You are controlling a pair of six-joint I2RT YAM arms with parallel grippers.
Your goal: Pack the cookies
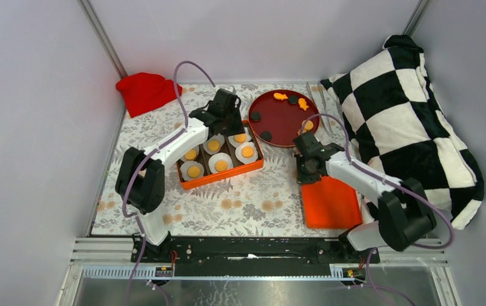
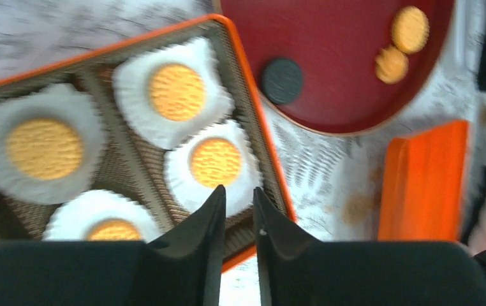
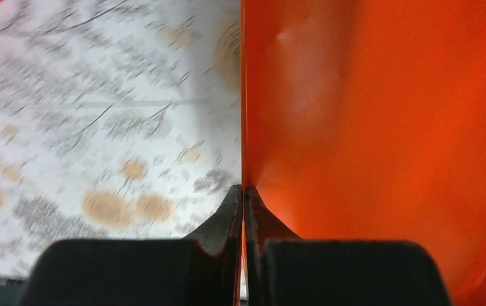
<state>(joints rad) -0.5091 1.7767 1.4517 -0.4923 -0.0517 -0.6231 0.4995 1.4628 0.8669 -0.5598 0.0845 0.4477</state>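
Note:
An orange box [image 1: 224, 176] holds several white liners, each with an orange-yellow cookie [image 1: 221, 165] on it. My left gripper [image 2: 239, 191] hovers over the box's right side, open by a narrow gap with nothing between its fingers; a cookie [image 2: 215, 162] lies just beyond the tips. More cookies [image 1: 280, 96] lie on the red plate [image 1: 285, 124]. My right gripper [image 3: 243, 189] is shut on the left edge of the flat orange lid [image 3: 381, 127], which lies right of the box [image 1: 331, 203].
Dark round discs [image 1: 266, 135] also sit on the red plate. A red cloth [image 1: 145, 91] lies at the back left. A big black-and-white checked pillow [image 1: 406, 121] fills the right side. The table has a floral cover [image 1: 247, 204].

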